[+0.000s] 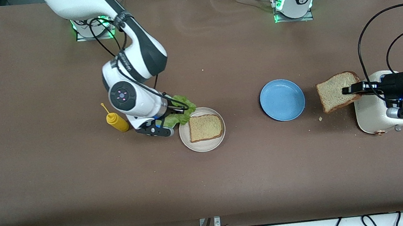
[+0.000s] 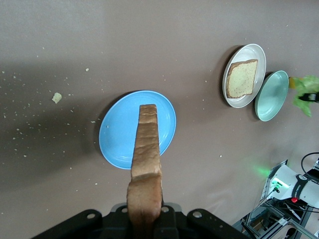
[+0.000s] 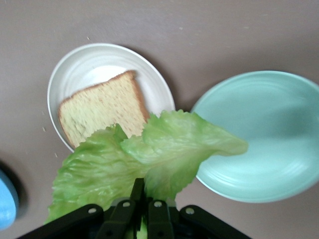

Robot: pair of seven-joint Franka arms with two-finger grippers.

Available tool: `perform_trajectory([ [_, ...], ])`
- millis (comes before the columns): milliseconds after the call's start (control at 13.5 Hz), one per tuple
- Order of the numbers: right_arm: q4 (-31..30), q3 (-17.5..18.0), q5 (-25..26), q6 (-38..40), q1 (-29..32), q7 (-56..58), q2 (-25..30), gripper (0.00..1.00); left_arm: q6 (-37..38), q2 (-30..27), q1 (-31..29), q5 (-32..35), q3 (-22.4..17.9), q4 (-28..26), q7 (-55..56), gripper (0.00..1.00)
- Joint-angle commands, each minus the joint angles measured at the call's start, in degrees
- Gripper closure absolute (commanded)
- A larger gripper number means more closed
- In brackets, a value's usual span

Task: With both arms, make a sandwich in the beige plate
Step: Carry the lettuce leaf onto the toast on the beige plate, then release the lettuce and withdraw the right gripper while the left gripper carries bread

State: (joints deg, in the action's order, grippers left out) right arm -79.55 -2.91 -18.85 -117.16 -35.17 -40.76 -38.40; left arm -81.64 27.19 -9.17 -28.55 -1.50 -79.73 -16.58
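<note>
Brown table (image 1: 80, 180): beige plate (image 1: 204, 145) (one bread slice (image 1: 206, 127)), both grippers loaded

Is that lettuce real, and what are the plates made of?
The lettuce leaf looks real: it is thin and veined, with uneven ruffles, though I can't be sure. The beige plate, blue plate and mint-green plate look like matte plastic or melamine, with even colour and a soft sheen.

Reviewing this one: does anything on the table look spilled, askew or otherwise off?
Only crumbs: pale crumbs lie scattered on the table near the blue plate. Otherwise orderly: one bread slice lies flat in the beige plate, the left gripper holds a second slice, and the right gripper holds lettuce.
</note>
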Motion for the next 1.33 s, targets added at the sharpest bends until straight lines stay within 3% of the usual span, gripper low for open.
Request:
perform_trajectory([
  [0,0.98,-0.34,-1.02,-8.57,-3.22,-3.17,-4.13,1.00,1.13,0.32,-0.23,-2.21,-0.17,0.55,-0.21,1.00],
  [296,0.98,-0.35,-0.14,-15.28,-5.43,-4.68,-7.65,1.00,1.13,0.32,-0.15,-2.21,-0.17,0.54,0.05,1.00],
  [443,0.89,-0.35,0.82,-19.92,-5.43,-4.06,-8.36,0.79,1.13,0.32,0.12,-2.21,-0.17,0.37,0.32,1.00],
  [517,0.89,-0.35,1.79,-22.38,-5.52,-4.06,-8.80,0.56,1.13,0.41,0.29,-2.21,-0.17,0.37,0.32,1.00],
  [591,0.89,-0.35,2.58,-23.19,-5.78,-4.06,-9.06,0.23,1.13,0.50,0.56,-2.64,-0.17,0.37,0.32,1.00],
  [665,0.89,-0.43,3.81,-23.20,-5.78,-4.06,-9.06,0.00,1.13,0.76,0.65,-3.87,-0.17,0.28,0.32,1.00],
  [1034,-0.78,-0.70,4.70,-22.76,-5.87,-3.18,-7.84,0.00,1.57,2.87,1.61,-9.15,0.01,0.37,0.49,1.00],
  [1256,-0.69,-3.67,4.79,-14.88,-5.70,-2.05,-4.16,0.00,1.49,4.53,4.50,-12.65,0.01,0.54,1.63,1.00],
])
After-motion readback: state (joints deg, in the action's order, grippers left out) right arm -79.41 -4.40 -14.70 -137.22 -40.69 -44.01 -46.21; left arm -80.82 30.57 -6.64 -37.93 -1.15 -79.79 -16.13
